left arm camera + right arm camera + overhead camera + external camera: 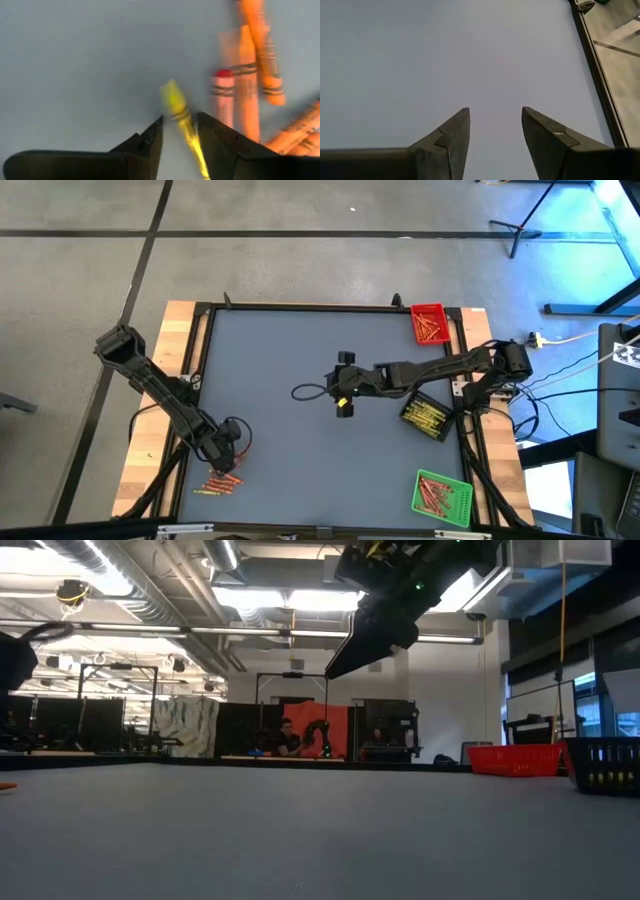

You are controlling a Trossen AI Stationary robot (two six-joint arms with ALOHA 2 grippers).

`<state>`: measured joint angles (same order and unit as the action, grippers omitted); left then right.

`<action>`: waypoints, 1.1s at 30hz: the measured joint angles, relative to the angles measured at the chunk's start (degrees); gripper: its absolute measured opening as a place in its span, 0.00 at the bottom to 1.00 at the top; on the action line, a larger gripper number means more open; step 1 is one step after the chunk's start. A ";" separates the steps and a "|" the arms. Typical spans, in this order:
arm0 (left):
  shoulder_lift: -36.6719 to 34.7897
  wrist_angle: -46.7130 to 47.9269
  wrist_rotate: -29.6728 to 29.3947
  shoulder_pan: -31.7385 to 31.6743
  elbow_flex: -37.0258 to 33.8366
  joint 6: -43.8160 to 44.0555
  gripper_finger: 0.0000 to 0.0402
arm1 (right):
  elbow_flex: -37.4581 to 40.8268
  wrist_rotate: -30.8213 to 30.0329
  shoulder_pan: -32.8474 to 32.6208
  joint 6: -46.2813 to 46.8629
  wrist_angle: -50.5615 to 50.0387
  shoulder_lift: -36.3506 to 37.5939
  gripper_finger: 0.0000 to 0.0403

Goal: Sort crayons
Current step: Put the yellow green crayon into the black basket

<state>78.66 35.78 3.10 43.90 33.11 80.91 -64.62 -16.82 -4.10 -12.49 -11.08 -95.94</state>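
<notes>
Between my left pincer's [179, 131] tips sits a yellow crayon [181, 117], not yet gripped, above the loose crayons [217, 483] at the table's [300, 450] near-left corner. I should grip it, then lift gently, keeping it straight. It looks thin, paper-wrapped. My right pincer [495, 127] hangs released mid-table.

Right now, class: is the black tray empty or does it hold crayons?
It holds crayons. In the high view, yellow crayons lie inside the black tray at the table's right side.
</notes>
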 joint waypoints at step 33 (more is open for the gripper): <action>0.10 13.79 -11.10 -5.99 9.19 -17.25 0.03 | 0.00 2.61 -0.07 0.24 -0.16 0.09 0.44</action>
<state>78.76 49.57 -8.01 37.91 42.30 63.66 -64.62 -14.21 -4.16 -12.26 -11.24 -95.85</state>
